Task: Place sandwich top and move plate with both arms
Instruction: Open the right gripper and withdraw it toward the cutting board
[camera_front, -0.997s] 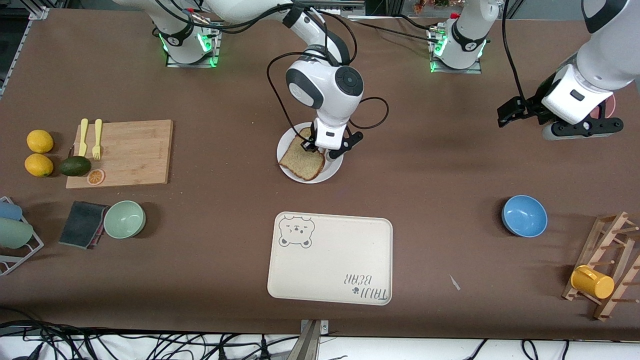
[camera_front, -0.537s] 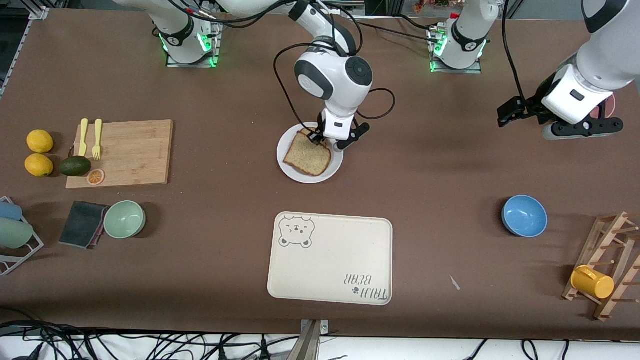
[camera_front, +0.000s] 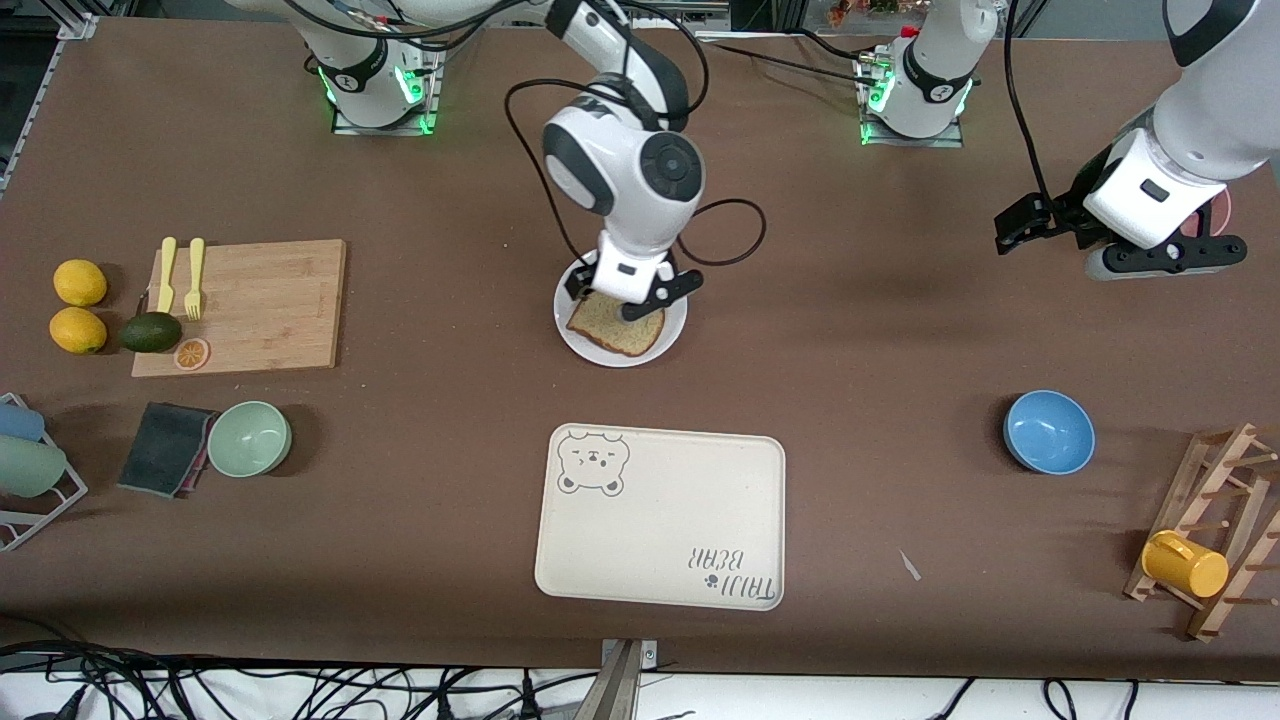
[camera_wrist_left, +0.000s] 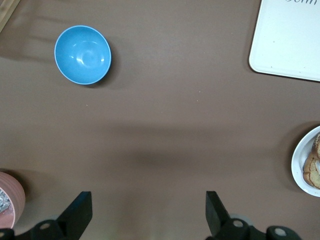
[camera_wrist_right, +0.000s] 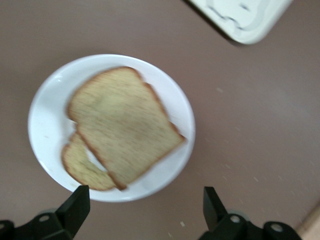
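Note:
The sandwich top (camera_front: 615, 328) lies flat on a lower bread slice (camera_wrist_right: 82, 165) on the white plate (camera_front: 675, 335) at the middle of the table. It lies askew, so a corner of the lower slice shows. My right gripper (camera_front: 615, 298) is moving, open, well above the plate's edge that faces the robots' bases, holding nothing. In the right wrist view the sandwich top (camera_wrist_right: 122, 127) and plate (camera_wrist_right: 45, 105) lie past the right gripper (camera_wrist_right: 144, 195). My left gripper (camera_front: 1020, 225) waits open over bare table near the left arm's end, and the left wrist view shows the left gripper (camera_wrist_left: 147, 197) empty.
A cream bear-printed tray (camera_front: 660, 520) lies nearer the front camera than the plate. A blue bowl (camera_front: 1048, 432) sits toward the left arm's end, with a wooden rack holding a yellow cup (camera_front: 1185, 563). A cutting board (camera_front: 260, 305) and green bowl (camera_front: 249, 438) lie toward the right arm's end.
My right gripper opened and let go of the sandwich top, which settled flat on the lower slice. The hand lifted and shifted a little. The left arm has not moved.

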